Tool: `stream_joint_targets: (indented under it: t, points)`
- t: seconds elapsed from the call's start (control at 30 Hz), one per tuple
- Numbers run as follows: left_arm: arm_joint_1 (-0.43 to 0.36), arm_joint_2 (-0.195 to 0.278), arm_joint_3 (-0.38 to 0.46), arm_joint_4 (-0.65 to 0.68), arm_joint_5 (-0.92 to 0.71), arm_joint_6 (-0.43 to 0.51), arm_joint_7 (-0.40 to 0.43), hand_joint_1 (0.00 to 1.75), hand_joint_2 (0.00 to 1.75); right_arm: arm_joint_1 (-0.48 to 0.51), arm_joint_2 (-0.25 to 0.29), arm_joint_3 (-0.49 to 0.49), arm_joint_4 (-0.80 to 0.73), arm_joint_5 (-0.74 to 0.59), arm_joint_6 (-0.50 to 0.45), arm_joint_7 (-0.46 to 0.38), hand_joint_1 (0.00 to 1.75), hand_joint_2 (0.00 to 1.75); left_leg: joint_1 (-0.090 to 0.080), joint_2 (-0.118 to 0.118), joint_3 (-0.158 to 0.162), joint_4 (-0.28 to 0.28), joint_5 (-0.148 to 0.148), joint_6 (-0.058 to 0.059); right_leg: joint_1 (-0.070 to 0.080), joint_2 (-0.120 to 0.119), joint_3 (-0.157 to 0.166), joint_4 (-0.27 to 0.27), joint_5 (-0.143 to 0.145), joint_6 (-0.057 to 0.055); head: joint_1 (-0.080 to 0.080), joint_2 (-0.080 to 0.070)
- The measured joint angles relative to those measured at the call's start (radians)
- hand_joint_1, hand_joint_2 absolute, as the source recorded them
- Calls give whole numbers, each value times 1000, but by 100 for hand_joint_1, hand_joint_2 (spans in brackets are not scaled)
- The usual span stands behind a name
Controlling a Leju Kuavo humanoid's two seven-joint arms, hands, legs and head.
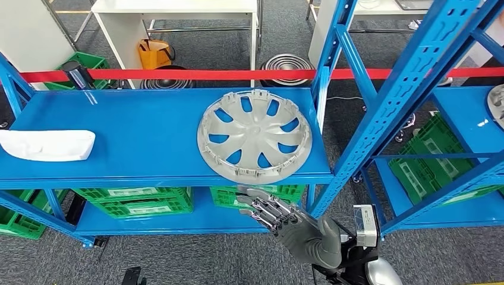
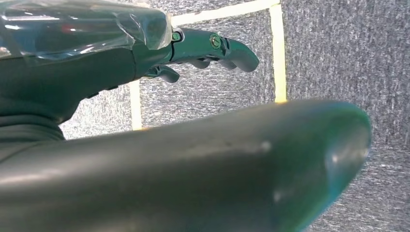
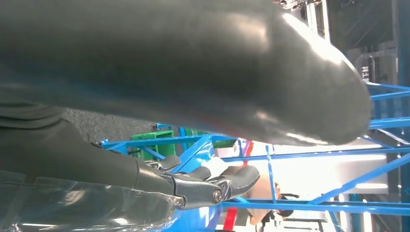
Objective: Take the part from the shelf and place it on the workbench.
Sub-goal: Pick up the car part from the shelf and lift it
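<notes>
On the blue shelf (image 1: 119,127), seen from the head view, a grey wheel cover (image 1: 254,135) lies flat near the front edge, close to the shelf's blue upright post (image 1: 321,95). Just below and in front of that edge the right hand (image 1: 285,222) reaches up with its fingers (image 1: 261,209) stretched out and slightly apart, holding nothing; the fingertips sit just under the shelf lip, beneath the wheel cover, and I cannot tell whether they touch it. A white foam piece (image 1: 47,145) rests at the far left of the same shelf, well apart from the cover. Green crates (image 1: 142,200) stand on the lower level, and a red tape barrier (image 1: 178,75) runs behind the rack.

From the left wrist view, the left hand (image 2: 193,48) hangs over grey carpet (image 2: 329,48) marked with pale tape lines (image 2: 278,53), fingers loosely extended and nothing in them.

From the right wrist view, the right hand's dark fingers (image 3: 227,181) lie extended with nothing between them, blue shelf bars (image 3: 290,154) beyond.
</notes>
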Motion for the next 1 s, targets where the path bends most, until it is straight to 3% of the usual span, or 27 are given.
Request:
stream_joint_targets:
  t: [0.07, 0.13, 0.17, 0.23, 0.3, 0.37, 0.43, 0.47, 0.5, 0.53, 0.6, 0.63, 0.67, 0.77, 0.83, 0.93, 0.97, 1.0]
  points:
    - [0, -2, 0, 0, 0, -2, 2, 0, 0, -1, -1, 0, 0, -1, -1, 0, 0, 0, -6, -5, 15, 0, -10, 0, 8, 0, 34, -133, 82, 5, 0, 0]
    - [-2, -6, 0, 0, 0, -4, 7, 0, 0, -2, -2, 0, 0, -3, -1, 0, 0, 0, -13, -9, 23, 2, -23, -4, 18, 3, 75, -245, 144, -10, 0, 0]
    - [-2, -7, 0, 0, 1, -3, 9, 0, 0, -3, -3, 1, 0, -3, -1, 0, 0, 0, -15, -11, 24, 3, -27, -7, 22, 4, 83, -268, 157, -21, -1, 0]
    - [-3, -6, 0, 0, 2, 0, 10, 0, 0, -6, -2, 2, 0, -4, -2, 1, 0, 0, -17, -13, 24, 5, -33, -14, 19, 6, 89, -275, 164, -35, 0, 0]
    - [-4, -6, 0, 0, 4, 3, 9, 0, 0, -11, 1, 3, 0, -4, -3, 3, 0, 0, -15, -10, 14, 29, -52, -28, 9, 5, 98, -283, 165, -44, -2, 0]
    - [-6, -6, 1, 1, 8, 4, 9, 0, 0, -18, 6, 7, 0, -4, -4, 7, 0, 0, -5, -5, -35, 127, -102, -50, 3, 5, 106, -288, 163, -52, -4, 0]
    - [-6, -6, 1, 1, 11, 4, 8, 0, 0, -23, 8, 10, 0, -5, -6, 12, 0, 0, 12, -2, -111, 260, -150, -68, 1, 5, 109, -288, 159, -55, -4, 0]
    - [-6, -6, 1, 2, 11, 3, 7, 0, 0, -24, 9, 12, 1, -6, -6, 15, 0, 0, 19, 0, -135, 292, -150, -76, 0, 5, 111, -288, 156, -54, -4, 0]
    - [-5, -6, 1, 2, 12, 2, 6, 0, 0, -25, 10, 14, 1, -7, -7, 17, 0, 0, 26, 2, -140, 285, -129, -82, -3, 5, 114, -288, 153, -51, -4, 0]
    - [-5, -6, 1, 3, 12, 1, 4, 0, 0, -26, 11, 15, 1, -9, -8, 19, 0, 0, 31, 5, -122, 236, -92, -86, -6, 6, 120, -287, 149, -46, -4, 0]
    - [-5, -6, 2, 4, 13, 0, 0, 0, 0, -29, 11, 17, 1, -12, -10, 20, 0, 0, 37, 8, -58, 95, -15, -91, -8, 7, 132, -287, 139, -34, -4, 0]
    - [-6, -6, 2, 5, 13, 0, -1, 0, 0, -29, 11, 17, 1, -13, -13, 20, 0, 0, 36, 9, -32, 42, 3, -88, -7, 7, 136, -286, 135, -27, -4, 0]
    - [-6, -6, 2, 5, 13, -1, -2, 0, 0, -30, 11, 18, 1, -14, -16, 20, 0, 44, 33, 8, -17, 13, 8, -82, -5, 7, 136, -286, 132, -21, -4, 0]
    - [-2, -6, 3, 7, 14, -3, -3, 0, 0, -30, 11, 17, 0, -15, -21, 18, 0, 175, 28, 8, -8, -3, 4, -56, -7, 4, 134, -287, 127, -3, -3, 0]
    - [-1, -7, 3, 8, 14, -6, -3, 0, 0, -31, 9, 14, 0, -15, -23, 15, 0, 175, 29, 9, 0, -14, 7, -38, -8, 1, 108, -235, 100, -3, -2, 0]
    - [-1, -7, 6, 8, 14, -9, -4, 0, 0, -26, 4, 9, 0, -10, -29, 10, 0, 175, 24, 9, 3, -18, 4, -24, -9, 0, -3, -33, 31, -13, -1, 0]
    - [-1, -7, 7, 8, 14, -9, -4, 0, 0, -24, 2, 8, 0, -9, -31, 9, 0, 175, 21, 8, 5, -17, 2, -23, -9, 0, -31, 9, 24, -11, -1, 0]
    - [-1, -7, 8, 8, 14, -9, -4, 0, 0, -22, 0, 7, 0, -8, -33, 9, 0, 175, 20, 6, 7, -17, 0, -22, -9, 0, -40, 12, 34, -5, -1, 0]
